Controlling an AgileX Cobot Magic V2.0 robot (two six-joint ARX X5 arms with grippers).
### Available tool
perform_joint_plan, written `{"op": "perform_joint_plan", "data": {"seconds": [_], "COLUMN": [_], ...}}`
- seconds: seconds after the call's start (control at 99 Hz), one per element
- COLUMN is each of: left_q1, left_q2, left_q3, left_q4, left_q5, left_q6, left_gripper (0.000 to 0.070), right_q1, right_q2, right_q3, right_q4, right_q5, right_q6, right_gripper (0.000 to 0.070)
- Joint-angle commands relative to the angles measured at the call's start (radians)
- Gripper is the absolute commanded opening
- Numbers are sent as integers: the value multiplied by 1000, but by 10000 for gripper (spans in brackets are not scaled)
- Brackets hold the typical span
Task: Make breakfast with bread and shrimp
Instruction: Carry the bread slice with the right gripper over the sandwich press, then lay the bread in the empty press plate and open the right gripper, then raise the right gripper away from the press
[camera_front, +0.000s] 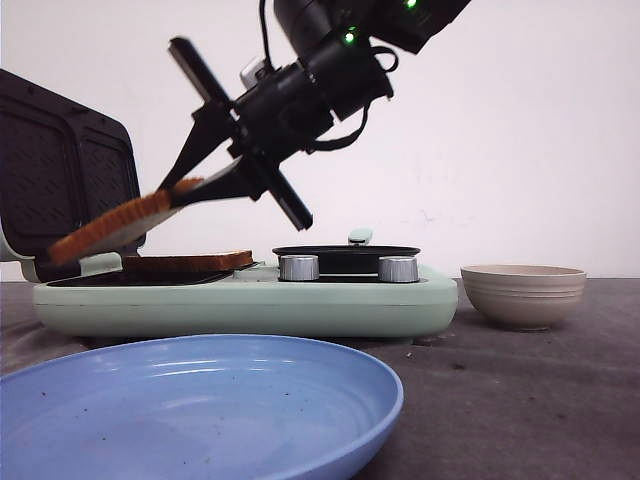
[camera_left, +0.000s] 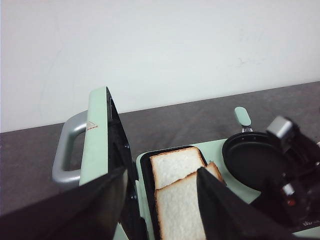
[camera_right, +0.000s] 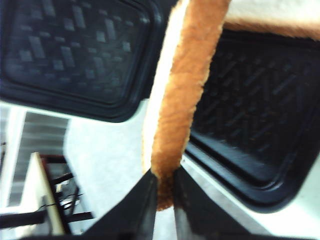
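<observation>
1. Bread slice (camera_front: 112, 224) sits pinched by one crust edge between the fingers of my right gripper (camera_front: 188, 190); in the right wrist view the fingertips (camera_right: 145, 200) press on either side of the brown crust (camera_right: 182, 100).
2. That slice hangs tilted, its free end lowest at about 8 o'clock from my gripper, above the open sandwich maker (camera_front: 245, 300) and just in front of the raised lid (camera_front: 65, 170).
3. A second bread slice (camera_front: 188, 262) lies flat on the dark grill plate at about 5 o'clock from the held one; from the left wrist view both slices (camera_left: 176, 165) overlap, the held one (camera_left: 181, 207) partly covering the lower.
4. My left gripper (camera_left: 160, 200) has its two dark fingers spread apart with nothing between them, hovering near the lid's grey handle (camera_left: 67, 150).
5. At 3 o'clock from the grill plate, on the same green base, sits a small round black pan (camera_front: 345, 258) with two silver knobs (camera_front: 298, 267) in front.
6. A beige ribbed bowl (camera_front: 523, 295) stands on the dark table (camera_front: 520, 400) at 3 o'clock from the appliance.
7. A blue plate (camera_front: 190, 405) lies nearest the front camera, at 6 o'clock from the appliance.
</observation>
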Motion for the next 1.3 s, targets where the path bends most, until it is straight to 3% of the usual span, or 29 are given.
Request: {"op": "perform_joint_plan", "data": {"seconds": [0.0, 0.333, 0.364, 0.444, 0.485, 0.687, 0.939, 1.293], "left_q1": [-2, -2, -2, -2, -2, -2, -2, -2], "left_q2": [3, 3, 4, 3, 3, 3, 4, 3], "left_q3": [11, 11, 11, 11, 11, 11, 11, 11], "left_q4": [13, 14, 14, 14, 14, 14, 14, 14], "left_q5": [1, 1, 1, 1, 1, 1, 1, 1], "left_q6": [0, 7, 7, 7, 7, 7, 8, 10], "left_gripper": [232, 232, 232, 232, 232, 232, 232, 232], "right_q1": [16, 19, 19, 19, 19, 16, 6, -24], "right_q2": [22, 22, 22, 22, 22, 22, 18, -159], "right_q3": [25, 25, 25, 25, 25, 26, 27, 27], "right_q4": [-18, -69, -69, -69, -68, -69, -96, -138], "right_q5": [35, 85, 86, 89, 96, 135, 117, 133], "right_q6": [-5, -13, -13, -17, -21, -62, -100, -268], "right_gripper": [6, 20, 71, 299, 342, 342, 341, 340]}}
